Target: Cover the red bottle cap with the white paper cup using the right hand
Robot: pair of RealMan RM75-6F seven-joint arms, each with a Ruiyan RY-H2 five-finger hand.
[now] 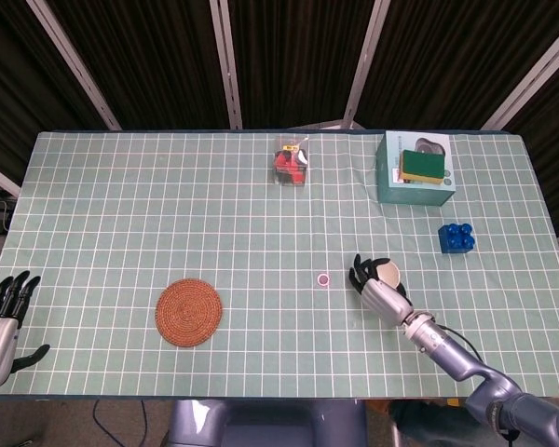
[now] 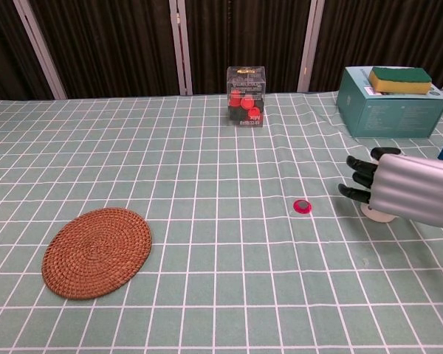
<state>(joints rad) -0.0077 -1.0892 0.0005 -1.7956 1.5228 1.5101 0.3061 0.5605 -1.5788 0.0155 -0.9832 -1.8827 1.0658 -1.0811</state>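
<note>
The small red bottle cap (image 1: pixel 323 278) (image 2: pixel 302 206) lies flat on the green checked cloth. A short way to its right the white paper cup (image 1: pixel 390 273) (image 2: pixel 376 214) stands on the table, mostly hidden in the chest view. My right hand (image 1: pixel 376 285) (image 2: pixel 399 190) wraps its dark fingers around the cup from the near side. My left hand (image 1: pixel 2 319) hangs off the table's lower left corner with fingers spread and nothing in it.
A round woven coaster (image 1: pixel 189 312) (image 2: pixel 97 251) lies at the front left. A clear box of red items (image 1: pixel 292 162) (image 2: pixel 246 96) stands at the back middle. At the right are a teal box (image 1: pixel 393 182) (image 2: pixel 391 110) topped with a sponge and a blue brick (image 1: pixel 456 237).
</note>
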